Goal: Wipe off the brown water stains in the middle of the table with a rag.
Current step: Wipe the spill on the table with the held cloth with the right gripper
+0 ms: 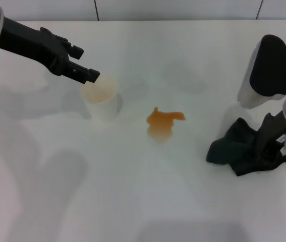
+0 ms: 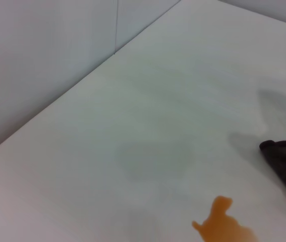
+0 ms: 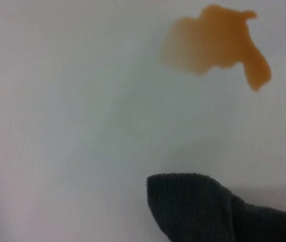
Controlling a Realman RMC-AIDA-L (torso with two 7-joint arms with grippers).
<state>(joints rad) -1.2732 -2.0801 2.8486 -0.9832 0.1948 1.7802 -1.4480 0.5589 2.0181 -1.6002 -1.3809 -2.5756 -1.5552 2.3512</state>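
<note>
One rag (image 1: 236, 150) under right gripper (image 1: 278, 151) | brown water stains (image 1: 164, 119) apart, leftward

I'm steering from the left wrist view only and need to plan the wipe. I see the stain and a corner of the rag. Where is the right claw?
Observer: The right claw is down at the rag, on the rag's right part, the side away from the stain.
Operator: Is anything else near the stain?
Observer: Yes. An upright white cup stands on the table to the stain's left, apart from it.
Operator: And my own claw?
Observer: The left claw hangs over the cup's far-left rim.
</note>
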